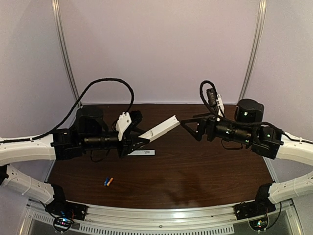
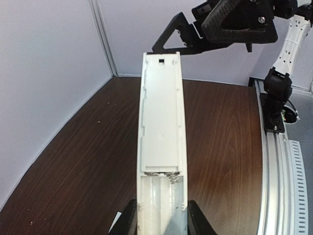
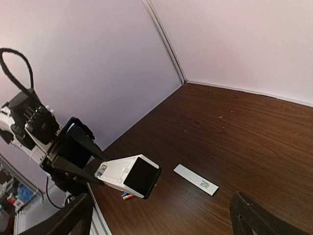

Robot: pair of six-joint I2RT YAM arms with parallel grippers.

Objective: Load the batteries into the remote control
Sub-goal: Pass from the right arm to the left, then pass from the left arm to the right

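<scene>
My left gripper (image 1: 141, 143) is shut on the remote control (image 1: 161, 129), a slim white bar held above the table and slanting up toward the right arm. In the left wrist view the remote (image 2: 161, 122) sits between my fingers (image 2: 128, 221), with its battery bay open and empty and its springs showing. My right gripper (image 1: 186, 124) is open and empty, just beyond the remote's dark end (image 3: 141, 176). The blue and orange batteries (image 1: 108, 181) lie together on the table near the front left. They also show in the right wrist view (image 3: 127, 197), partly hidden under the remote.
The thin white cover strip (image 1: 142, 152) lies flat on the brown table (image 1: 195, 171) under the left gripper; it also shows in the right wrist view (image 3: 195, 179). A metal rail (image 1: 161, 215) runs along the near edge. Purple walls stand behind.
</scene>
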